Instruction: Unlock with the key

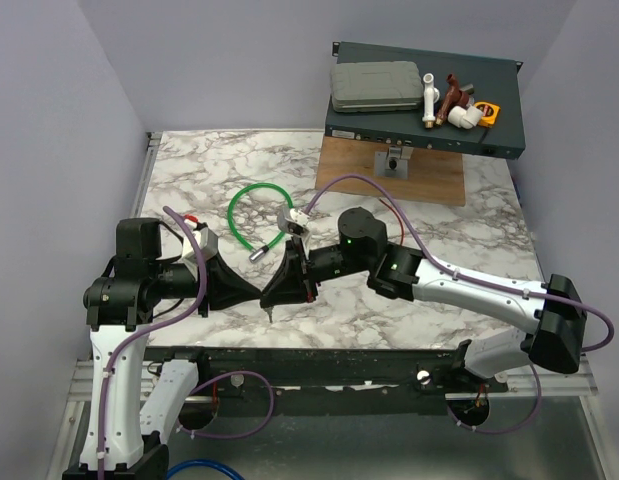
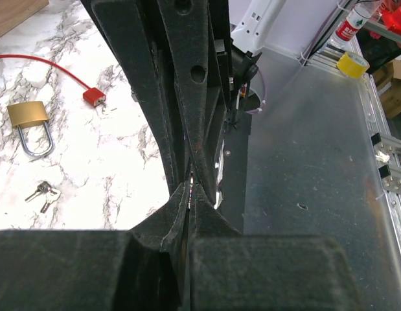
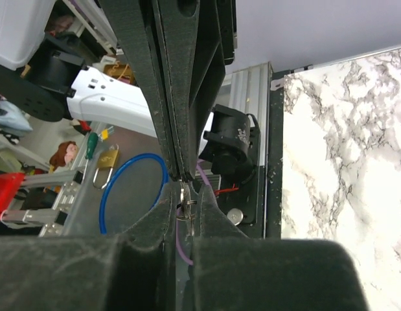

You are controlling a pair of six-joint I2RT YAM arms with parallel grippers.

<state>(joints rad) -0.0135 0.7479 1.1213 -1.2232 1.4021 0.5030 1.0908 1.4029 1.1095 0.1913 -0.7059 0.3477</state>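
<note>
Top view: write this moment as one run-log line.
left gripper and right gripper tip to tip over table | both shut on key | brass padlock untouched

Left claw [image 1: 254, 291], right claw [image 1: 274, 293] meeting tip to tip over front-centre tabletop [image 1: 469, 260], passing key between them. Key [image 3: 184, 201] sitting pinched in right claw. Green cable [image 1: 237, 205] lying just behind. Board [image 1: 439, 180], rack [image 1: 499, 100] filling far right corner. Far left marble lying open.

The table [image 1: 189, 170] is white marble veined in grey. Toward one o'clock, a brown wooden board [image 1: 434, 185] sits under a dark blue-grey box [image 1: 419, 132]. The cable loop [image 1: 230, 213] is bright green. The padlock [image 2: 28, 113] is brass-yellow with a silver shackle, and the key [image 2: 94, 97] is silver.
</note>
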